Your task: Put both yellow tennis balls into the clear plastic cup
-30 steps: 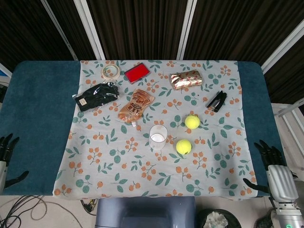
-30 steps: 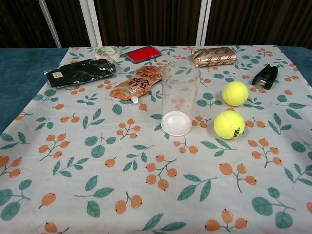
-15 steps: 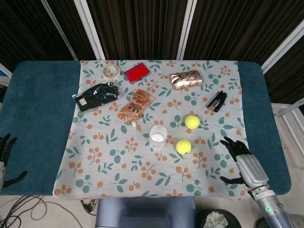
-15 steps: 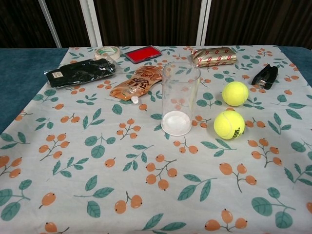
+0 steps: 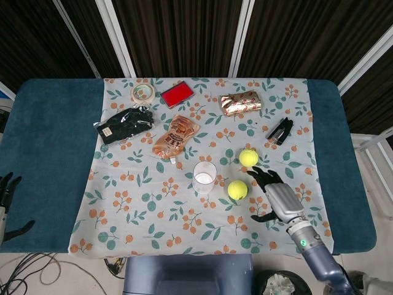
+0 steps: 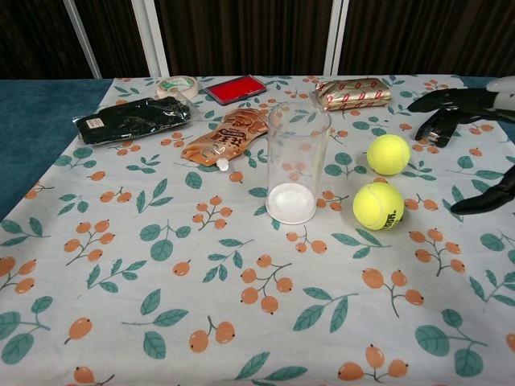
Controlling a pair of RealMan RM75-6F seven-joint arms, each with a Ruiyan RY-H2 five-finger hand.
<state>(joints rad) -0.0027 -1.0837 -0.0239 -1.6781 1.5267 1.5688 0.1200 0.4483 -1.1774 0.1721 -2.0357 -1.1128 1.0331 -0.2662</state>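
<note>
The clear plastic cup [image 5: 204, 177] [image 6: 297, 162] stands upright and empty near the middle of the floral cloth. Two yellow tennis balls lie to its right: the nearer ball [image 5: 237, 189] [image 6: 378, 206] and the farther ball [image 5: 249, 158] [image 6: 389, 153]. My right hand [image 5: 274, 196] [image 6: 476, 121] hovers just right of the nearer ball, fingers spread, holding nothing. My left hand [image 5: 7, 206] stays over the table's left front edge, open; the chest view does not show it.
Behind the cup lie an orange snack pouch [image 5: 175, 136], a black packet [image 5: 124, 124], a tape roll [image 5: 142, 93], a red case [image 5: 177, 94], a gold wrapped bar [image 5: 241, 102] and a black stapler [image 5: 280, 131].
My right hand has swept in from the table's right front corner leftward over the cloth to beside the nearer ball, and now shows in the chest view. Balls, cup and left hand are unmoved.
</note>
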